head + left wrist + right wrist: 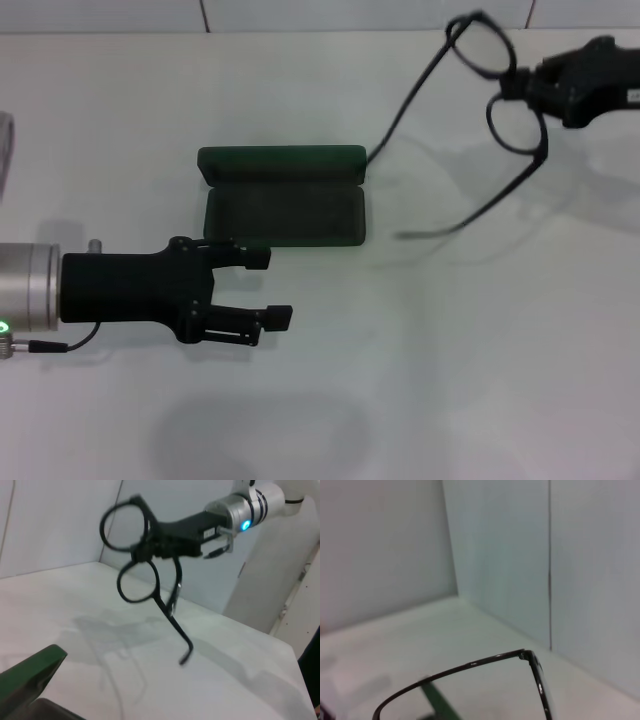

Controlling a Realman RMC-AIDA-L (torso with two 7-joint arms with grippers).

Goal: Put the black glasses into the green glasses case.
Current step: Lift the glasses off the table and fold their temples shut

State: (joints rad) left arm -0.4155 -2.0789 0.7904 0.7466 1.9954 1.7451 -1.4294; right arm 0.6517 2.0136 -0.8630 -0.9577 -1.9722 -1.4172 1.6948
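Observation:
The green glasses case (285, 195) lies open in the middle of the white table, its lid (282, 163) folded back on the far side and its dark-lined tray empty. My right gripper (530, 88) is shut on the bridge of the black glasses (517, 125) and holds them in the air, to the right of the case and beyond it. Their temple arms hang unfolded towards the case. My left gripper (275, 288) is open and empty just in front of the case's near left corner. The left wrist view shows the held glasses (137, 582) and a case corner (30, 672).
A pale curved object (5, 150) shows at the left edge of the table. The back wall runs just behind the table's far edge (300, 30). The right wrist view shows a lens rim (470, 665) and a bit of the green case (437, 700).

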